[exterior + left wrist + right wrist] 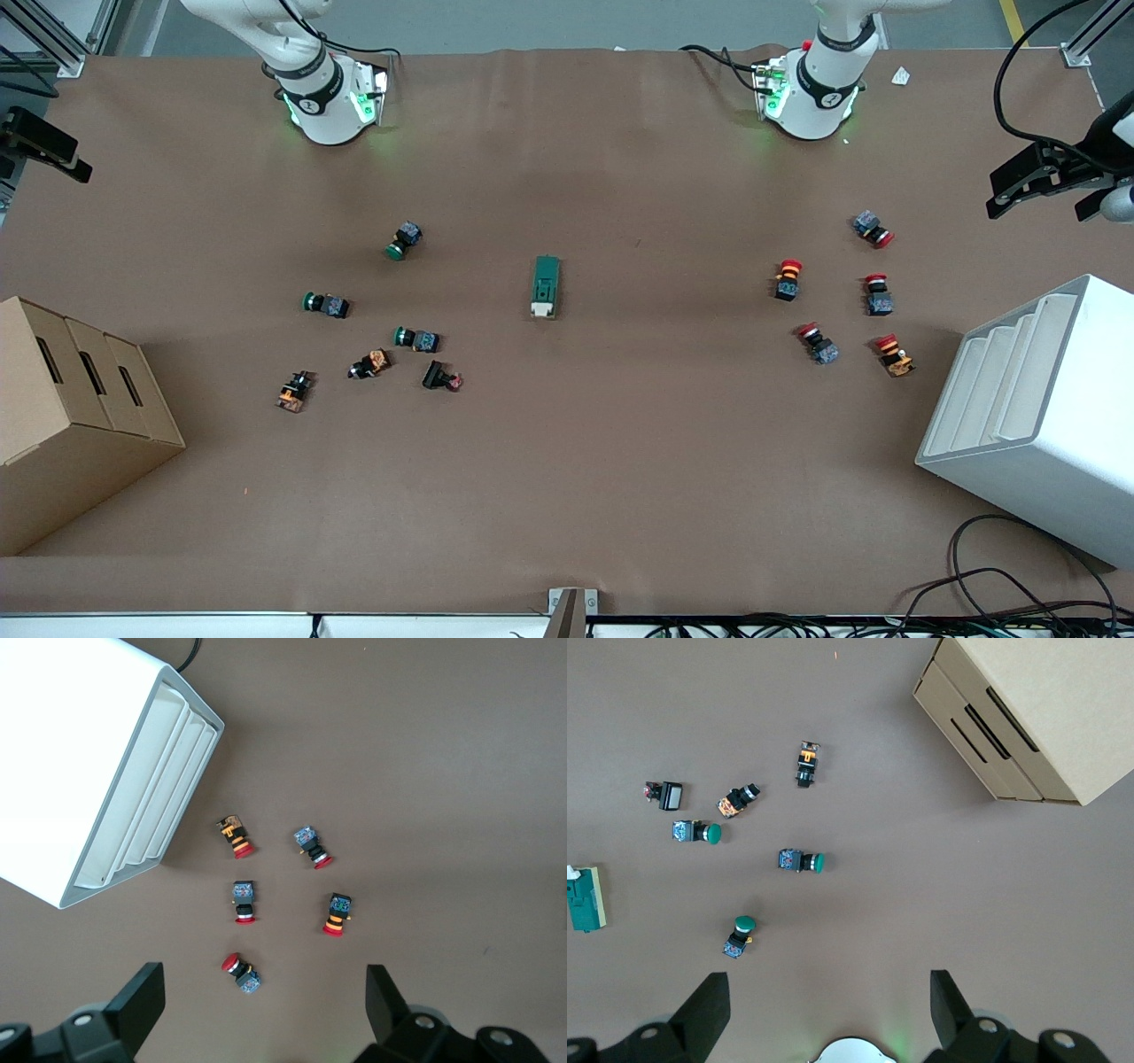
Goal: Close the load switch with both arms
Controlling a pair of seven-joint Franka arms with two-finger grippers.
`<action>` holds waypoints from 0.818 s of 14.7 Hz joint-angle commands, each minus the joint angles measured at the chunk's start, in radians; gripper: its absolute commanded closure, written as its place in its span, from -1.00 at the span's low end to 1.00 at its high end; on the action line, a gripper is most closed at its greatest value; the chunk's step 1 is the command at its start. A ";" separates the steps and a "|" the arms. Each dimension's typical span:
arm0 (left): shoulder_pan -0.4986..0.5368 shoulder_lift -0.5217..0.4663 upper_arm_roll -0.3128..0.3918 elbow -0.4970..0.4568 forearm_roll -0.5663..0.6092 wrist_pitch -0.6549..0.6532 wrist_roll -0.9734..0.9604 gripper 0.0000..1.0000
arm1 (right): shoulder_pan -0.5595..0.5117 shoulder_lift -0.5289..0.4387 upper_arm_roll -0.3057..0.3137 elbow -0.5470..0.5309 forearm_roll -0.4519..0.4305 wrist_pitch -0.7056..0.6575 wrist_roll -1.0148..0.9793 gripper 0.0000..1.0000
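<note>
The load switch (546, 286) lay flat near the middle of the brown desk (620, 443), about midway between the two arms' ends, its dark green body lengthwise toward the robots' bases and its white lever piece at the end nearer the front camera; the right wrist view caught it at the picture's edge (585, 898). Nothing touched it and bare desk surrounded it. Toward the right arm's end lay a loose cluster of push buttons, well apart from the switch: three green-capped ones (404, 241) (325, 304) (416, 338), two with orange bodies (369, 364) (294, 391), and a black one (440, 377) nearest the switch. Past these, at the desk's edge, stood a cardboard box (71, 416). Toward the left arm's end lay five red-capped push buttons (788, 279) (873, 229) (878, 294) (818, 343) (895, 354), also well apart from the switch, with a white slotted bin (1036, 416) tipped on its side beside them. The left gripper (266, 992) hung high over the red buttons, its fingers (385, 1001) spread wide and holding nothing. The right gripper (828, 997) hung high over the green buttons, its fingers (709, 1005) likewise wide apart and empty. Neither gripper was over the switch.
</note>
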 commanded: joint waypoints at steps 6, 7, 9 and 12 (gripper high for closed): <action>-0.003 -0.077 0.012 -0.107 -0.044 0.063 0.010 -1.00 | -0.008 0.052 0.020 0.075 0.001 -0.047 -0.066 -1.00; -0.003 -0.078 0.009 -0.110 -0.042 0.062 0.009 -1.00 | -0.010 0.052 0.020 0.074 0.001 -0.043 -0.083 -1.00; -0.003 -0.092 0.006 -0.130 -0.042 0.060 0.007 -1.00 | -0.010 0.051 0.020 0.069 0.002 -0.042 -0.085 -1.00; -0.003 -0.100 0.002 -0.144 -0.042 0.062 -0.001 -1.00 | -0.010 0.049 0.020 0.063 0.002 -0.042 -0.082 -1.00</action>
